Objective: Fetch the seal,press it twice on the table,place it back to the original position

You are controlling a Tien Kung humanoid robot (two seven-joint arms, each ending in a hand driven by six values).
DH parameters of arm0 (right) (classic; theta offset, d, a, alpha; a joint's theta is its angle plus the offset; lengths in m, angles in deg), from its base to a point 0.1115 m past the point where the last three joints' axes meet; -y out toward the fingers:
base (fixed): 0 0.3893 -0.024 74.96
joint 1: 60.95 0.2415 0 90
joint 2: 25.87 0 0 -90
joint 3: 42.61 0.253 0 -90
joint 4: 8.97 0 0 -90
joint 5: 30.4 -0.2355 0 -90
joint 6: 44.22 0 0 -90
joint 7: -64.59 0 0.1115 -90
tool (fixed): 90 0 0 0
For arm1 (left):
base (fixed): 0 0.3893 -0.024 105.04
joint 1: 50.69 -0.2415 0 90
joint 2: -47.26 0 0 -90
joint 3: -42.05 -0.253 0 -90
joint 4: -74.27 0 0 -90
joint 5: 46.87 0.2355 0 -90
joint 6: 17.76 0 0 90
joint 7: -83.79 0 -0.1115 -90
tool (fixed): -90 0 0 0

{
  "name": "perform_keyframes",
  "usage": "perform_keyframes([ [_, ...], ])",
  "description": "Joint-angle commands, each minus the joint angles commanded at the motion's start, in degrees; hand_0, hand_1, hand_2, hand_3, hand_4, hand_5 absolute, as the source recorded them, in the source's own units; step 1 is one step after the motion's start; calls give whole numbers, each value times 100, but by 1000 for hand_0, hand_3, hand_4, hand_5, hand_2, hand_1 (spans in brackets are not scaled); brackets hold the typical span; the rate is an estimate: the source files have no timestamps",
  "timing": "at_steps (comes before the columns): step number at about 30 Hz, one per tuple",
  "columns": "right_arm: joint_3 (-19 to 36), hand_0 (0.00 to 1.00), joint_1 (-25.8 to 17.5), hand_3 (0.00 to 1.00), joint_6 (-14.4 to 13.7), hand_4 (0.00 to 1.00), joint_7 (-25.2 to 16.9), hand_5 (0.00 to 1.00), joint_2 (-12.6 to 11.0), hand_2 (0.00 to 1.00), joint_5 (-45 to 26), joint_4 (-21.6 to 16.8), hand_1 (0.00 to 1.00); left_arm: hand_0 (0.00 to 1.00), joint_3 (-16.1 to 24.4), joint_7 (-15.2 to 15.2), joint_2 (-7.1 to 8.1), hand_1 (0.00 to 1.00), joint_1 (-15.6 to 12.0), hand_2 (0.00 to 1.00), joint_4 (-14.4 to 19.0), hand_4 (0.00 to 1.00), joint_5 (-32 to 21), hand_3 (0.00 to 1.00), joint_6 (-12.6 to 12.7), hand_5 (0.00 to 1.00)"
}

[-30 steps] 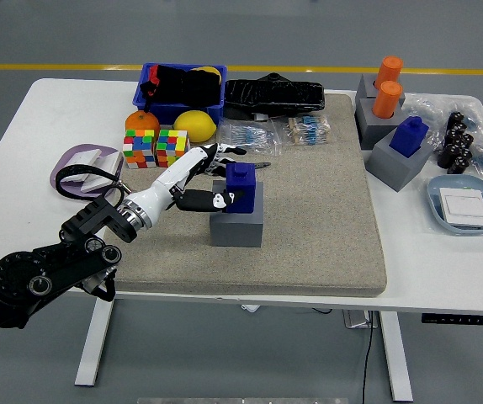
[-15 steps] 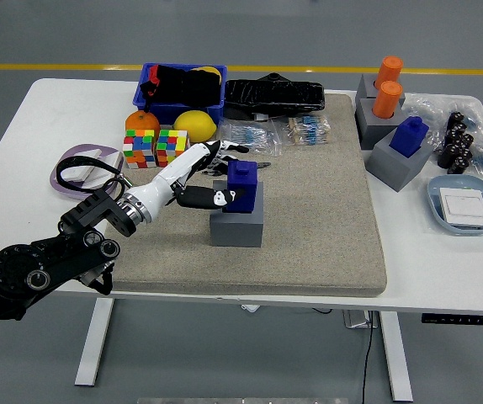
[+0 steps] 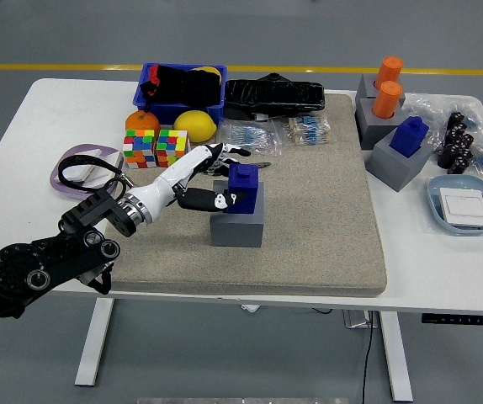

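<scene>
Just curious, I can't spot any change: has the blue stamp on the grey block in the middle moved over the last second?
Yes, slightly. The blue seal now sits a little further right on its grey block, tilted, gripped by the left hand.

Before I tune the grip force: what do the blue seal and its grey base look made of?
Blue seal: apparently hard plastic, matte, with crisp moulded edges. Grey base: likely plastic too, a dull uniform block. Neither can be confirmed by look alone.

no text, label, brand, number or sign can be read anywhere; the small packets [image 3: 309, 130] at the mat's far edge show print too small to make out.
</scene>
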Motion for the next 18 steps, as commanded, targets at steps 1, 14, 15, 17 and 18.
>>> perform_keyframes([
  [1,1,785,0,622,0,808,-2,440,-1,666,1,0,685,655,-3,-4,-5,584,-2,554,-3,624,-2,799,7,2],
  [14,12,785,-4,620,-6,808,-1,440,-7,665,9,0,685,661,-1,-5,52,581,65,551,4,617,26,798,45,2],
  [15,16,785,-3,620,-6,808,-1,440,-7,665,11,0,685,661,-1,-2,57,581,72,551,2,617,31,798,40,2],
  [17,13,785,-1,620,-1,808,-3,440,-8,665,3,0,685,661,-6,11,69,581,90,551,-9,617,47,798,26,2],
  [18,17,785,0,621,0,808,-6,440,-8,665,4,0,685,662,-8,18,76,581,98,550,-12,610,55,796,15,2],
])
